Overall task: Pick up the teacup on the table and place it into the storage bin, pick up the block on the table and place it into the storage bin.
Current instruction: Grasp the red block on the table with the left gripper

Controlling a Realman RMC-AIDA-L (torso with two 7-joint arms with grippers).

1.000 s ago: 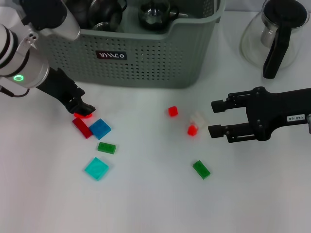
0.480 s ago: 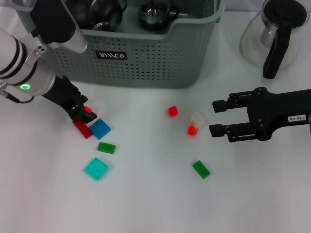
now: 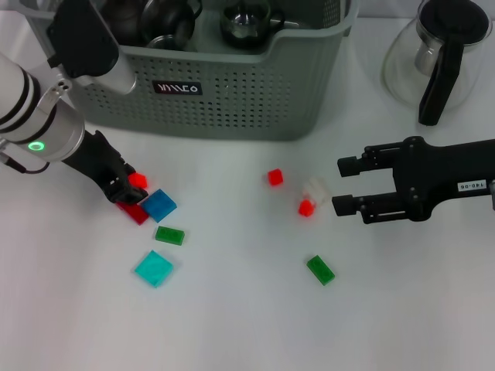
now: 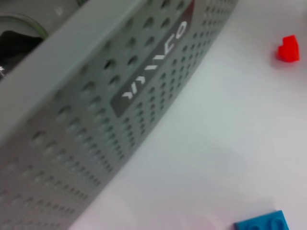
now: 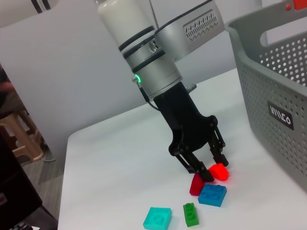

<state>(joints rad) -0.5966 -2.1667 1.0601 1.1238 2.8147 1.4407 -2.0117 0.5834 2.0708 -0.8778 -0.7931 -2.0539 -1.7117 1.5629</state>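
Left pincer (image 3: 130, 188): I saw it low over the counter (image 3: 232, 325), in front of the bin's left end; fingers (image 5: 198, 168) parted, one on each side of a bright red block (image 3: 138, 180), which sat between them in the right wrist view.
Right pincer (image 3: 345, 186): I found it at the counter's right side, fingers spread and holding nothing, pointing toward the small blocks in the middle.
Bin (image 3: 232, 93): grey-green, perforated, at the far side of the counter; dark teaware lay inside.
Dark red block (image 3: 133, 211): flat on the counter, just under the left pincer, touching the blue block (image 3: 159, 205).
Green block (image 3: 169, 235): near the blue one, with a cyan block (image 3: 154, 268) nearer me.
Middle group: two small red blocks (image 3: 274, 177) (image 3: 306, 207) and a white block (image 3: 315, 188) close together; a second green block (image 3: 320, 270) lay apart, nearer me.
Teapot (image 3: 441, 58): glass, black handle, right of the bin.
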